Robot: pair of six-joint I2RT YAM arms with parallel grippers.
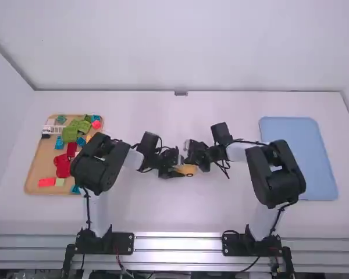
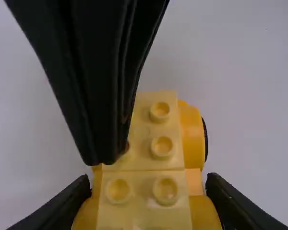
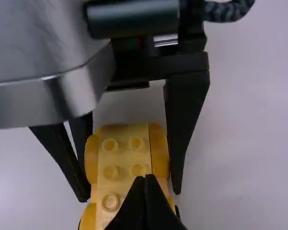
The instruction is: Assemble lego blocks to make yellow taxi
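Probably early on: has a wheeled yellow base (image 2: 144, 189) together mid-worktop (image 1: 180, 218), likely needs body and roof. Clamped at the sides by the left fingers (image 2: 69, 206). Has right fingers (image 3: 145, 211) closed together over the studs (image 2: 162, 147); cannot tell whether touching. Includes loose blocks (image 1: 63, 167) from overhead; reveals a dark tyre (image 2: 205, 139) from the left wrist.

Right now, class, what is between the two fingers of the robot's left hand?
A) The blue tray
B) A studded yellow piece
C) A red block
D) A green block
B: the left hand has one finger on each side of the studded yellow piece, which fills the space between them.
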